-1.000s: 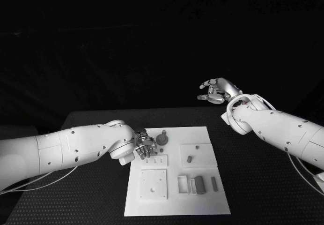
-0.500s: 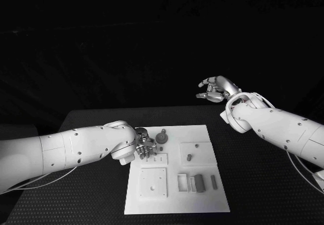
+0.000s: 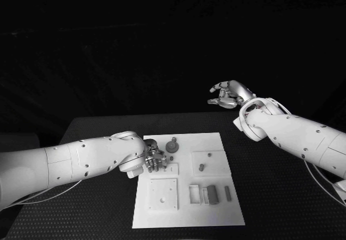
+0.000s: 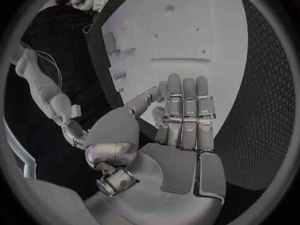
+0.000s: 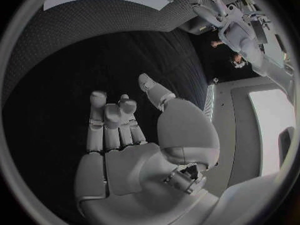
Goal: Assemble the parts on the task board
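From the head I look steeply down on the black counter point(image 3: 94, 130), with the white task board point(image 3: 189, 210) low in the middle and both arms coming in from the sides. My left wrist camera sits close behind the left hand point(image 4: 181, 120) and faces over its fingers onto the task board — the part shared with the head view. The right wrist camera looks past the right hand point(image 5: 125, 130), raised above the counter's far side.

Left hand point(image 3: 154, 159) and its arm point(image 3: 79, 162) crowd the task board's point(image 3: 189, 217) far-left corner beside the round part point(image 3: 172, 146), while the right hand point(image 3: 229, 95) hangs high beyond the table point(image 3: 274, 200), leaving the board's right half and front open from above.
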Robot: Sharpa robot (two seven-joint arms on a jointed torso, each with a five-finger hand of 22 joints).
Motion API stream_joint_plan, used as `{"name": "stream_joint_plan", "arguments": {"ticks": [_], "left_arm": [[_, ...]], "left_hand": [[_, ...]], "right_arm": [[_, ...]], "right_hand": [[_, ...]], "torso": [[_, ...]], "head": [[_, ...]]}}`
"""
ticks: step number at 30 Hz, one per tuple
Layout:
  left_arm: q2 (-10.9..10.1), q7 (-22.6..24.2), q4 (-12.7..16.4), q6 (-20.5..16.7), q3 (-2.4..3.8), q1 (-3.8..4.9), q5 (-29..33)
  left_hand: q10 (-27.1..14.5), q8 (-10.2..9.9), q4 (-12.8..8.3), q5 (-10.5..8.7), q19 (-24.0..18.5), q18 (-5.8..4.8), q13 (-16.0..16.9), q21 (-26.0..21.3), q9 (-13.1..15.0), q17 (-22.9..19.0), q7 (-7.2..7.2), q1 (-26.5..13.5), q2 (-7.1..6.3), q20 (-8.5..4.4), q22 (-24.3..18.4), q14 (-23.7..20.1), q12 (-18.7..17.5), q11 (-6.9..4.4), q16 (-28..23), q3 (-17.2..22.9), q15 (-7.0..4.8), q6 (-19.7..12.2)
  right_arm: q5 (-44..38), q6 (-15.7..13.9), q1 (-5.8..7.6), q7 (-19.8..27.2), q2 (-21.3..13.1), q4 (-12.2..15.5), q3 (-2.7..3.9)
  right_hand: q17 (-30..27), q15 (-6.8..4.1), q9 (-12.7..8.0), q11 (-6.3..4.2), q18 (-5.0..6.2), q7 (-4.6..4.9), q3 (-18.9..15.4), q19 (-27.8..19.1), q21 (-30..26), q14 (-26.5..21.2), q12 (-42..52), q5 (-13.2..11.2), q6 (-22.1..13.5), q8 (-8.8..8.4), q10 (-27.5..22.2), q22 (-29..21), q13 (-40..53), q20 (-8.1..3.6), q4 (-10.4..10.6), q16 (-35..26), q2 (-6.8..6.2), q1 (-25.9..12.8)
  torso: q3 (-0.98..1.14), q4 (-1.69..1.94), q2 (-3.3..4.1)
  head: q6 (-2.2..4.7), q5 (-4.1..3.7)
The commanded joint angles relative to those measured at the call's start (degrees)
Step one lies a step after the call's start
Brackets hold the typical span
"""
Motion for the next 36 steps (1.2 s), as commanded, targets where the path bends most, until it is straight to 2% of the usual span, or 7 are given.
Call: {"name": "stream_joint_plan", "arguments": {"ticks": [1,22,32,36], "left_arm": [[0.19,-0.03,-0.20,1.20,0.05,-0.12,-0.40],[1.37,0.14,-1.83,1.24,0.07,-1.62,-1.54],[1.62,0.13,-2.12,1.71,0.08,-1.66,-1.55],[1.68,0.06,-2.48,1.53,0.08,-1.66,-1.57]], "left_hand": [[0.14,0.40,-0.05,0.12,0.11,-0.80,0.15,0.36,0.24,0.05,-4.03,0.69,0.04,-0.39,0.28,-0.13,0.43,-0.56,0.37,0.26,-0.36,4.51],[0.18,0.40,-0.04,0.14,0.13,-0.79,0.31,0.54,0.42,0.05,-4.07,0.70,-0.01,-0.44,0.65,-0.10,0.61,-0.61,0.58,0.24,-0.39,4.60],[0.18,0.40,-0.04,0.14,0.13,-0.79,0.31,0.54,0.42,0.05,-4.07,0.70,-0.01,-0.44,0.65,-0.10,0.61,-0.61,0.58,0.24,-0.39,4.60],[0.17,0.38,-0.03,0.13,0.10,-0.79,0.38,0.61,0.52,0.04,-4.08,0.69,0.00,-0.45,0.83,-0.09,0.68,-0.63,0.69,0.24,-0.40,4.62]], "right_arm": [[0.05,0.64,0.06,0.68,0.07,0.07,0.03],[0.11,0.81,0.05,0.72,0.16,0.36,0.03],[0.12,0.95,0.05,0.71,0.14,0.40,0.03],[0.13,1.00,0.05,0.72,0.13,0.40,0.03]], "right_hand": [[-0.14,-0.20,-0.07,1.22,0.89,0.36,-0.39,-0.38,-0.35,-0.51,-0.46,0.04,0.35,0.10,-5.92,0.40,-0.34,0.02,-0.11,-0.42,0.13,0.14],[-0.20,-0.20,-0.08,1.21,0.89,0.36,-0.47,-0.43,-0.40,-0.54,-0.57,0.04,0.33,0.10,-5.87,0.40,-0.53,0.07,-0.09,-0.48,0.17,0.11],[-0.20,-0.20,-0.08,1.21,0.89,0.36,-0.47,-0.43,-0.40,-0.54,-0.57,0.04,0.33,0.10,-5.87,0.40,-0.53,0.07,-0.09,-0.48,0.17,0.11],[-0.23,-0.21,-0.09,1.21,0.89,0.36,-0.50,-0.43,-0.42,-0.54,-0.62,0.04,0.32,0.10,-5.84,0.39,-0.62,0.09,-0.08,-0.50,0.24,0.08]], "torso": [[-0.01,0.00,0.01],[-0.02,0.07,0.01],[0.02,-0.04,0.00],[0.02,0.03,0.00]], "head": [[-0.02,-0.03],[-0.15,-0.26],[-0.29,-0.21],[-0.26,-0.23]]}}
